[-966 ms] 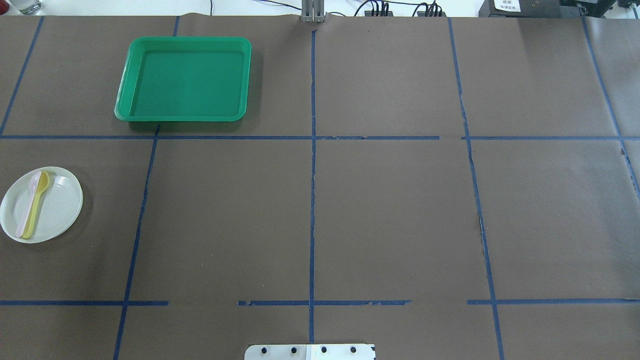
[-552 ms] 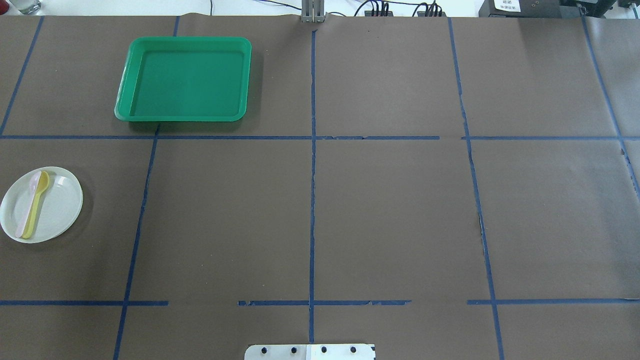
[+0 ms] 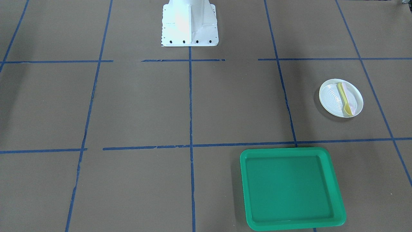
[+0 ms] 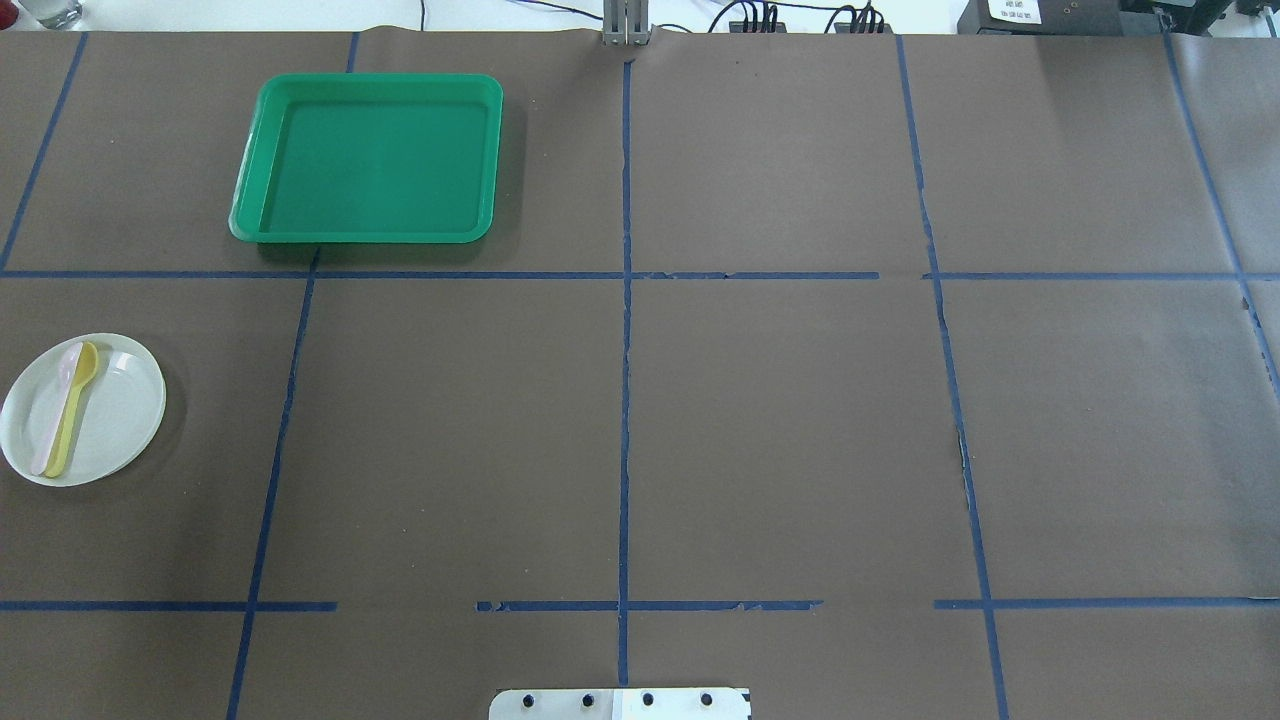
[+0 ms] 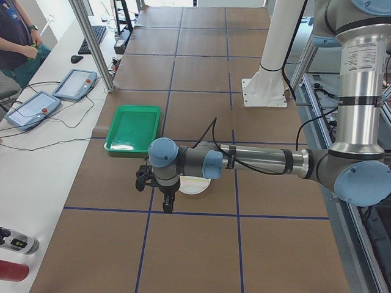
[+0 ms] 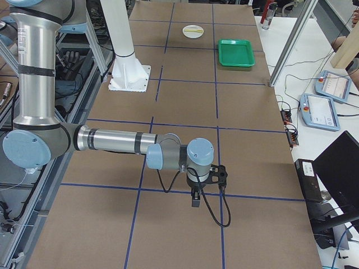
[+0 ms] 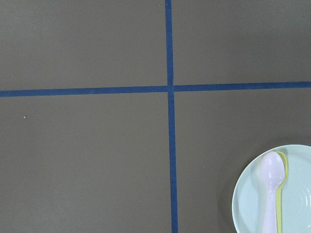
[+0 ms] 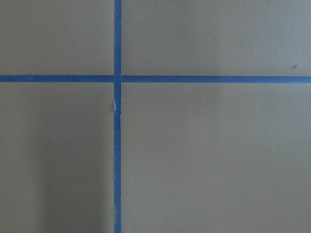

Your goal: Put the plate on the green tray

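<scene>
The left gripper (image 5: 164, 199) is seen held over the table near the plate (image 4: 122, 415). How far it, or the right gripper (image 6: 196, 197), is opened cannot be told. The plate, laid with a yellow spoon (image 4: 75, 400) and a pink spoon (image 7: 272, 174), sits on the table well apart from the green tray (image 4: 370, 160), farther out.

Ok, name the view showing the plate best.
Exterior front-facing: the plate is whole, rings visible. Overhead shows it whole; left wrist crops it; exterior left partly hides it behind the left arm; exterior right shows it tiny; right wrist misses it.
</scene>
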`<state>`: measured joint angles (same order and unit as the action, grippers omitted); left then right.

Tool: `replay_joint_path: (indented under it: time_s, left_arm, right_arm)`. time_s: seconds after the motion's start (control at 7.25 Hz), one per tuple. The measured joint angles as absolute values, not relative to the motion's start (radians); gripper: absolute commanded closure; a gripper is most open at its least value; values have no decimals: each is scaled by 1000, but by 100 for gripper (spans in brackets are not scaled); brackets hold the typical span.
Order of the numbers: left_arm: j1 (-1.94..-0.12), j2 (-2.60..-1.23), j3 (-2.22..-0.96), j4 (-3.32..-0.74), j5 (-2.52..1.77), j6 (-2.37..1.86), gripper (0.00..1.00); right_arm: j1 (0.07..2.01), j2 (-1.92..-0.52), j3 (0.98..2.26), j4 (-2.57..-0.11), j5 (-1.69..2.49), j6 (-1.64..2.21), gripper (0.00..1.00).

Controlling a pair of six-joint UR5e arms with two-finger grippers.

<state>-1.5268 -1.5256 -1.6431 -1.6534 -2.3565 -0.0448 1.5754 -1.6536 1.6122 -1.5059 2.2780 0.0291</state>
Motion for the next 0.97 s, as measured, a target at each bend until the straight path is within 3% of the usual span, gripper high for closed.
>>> replay_joint_path:
  time_s: [0.97]
  left_arm:
    - [-1274, -1514, -1494, -2069, -2367, -432, 0]
  right_arm:
    - [1575, -1654, 1611, -1506, 2278, 29, 0]
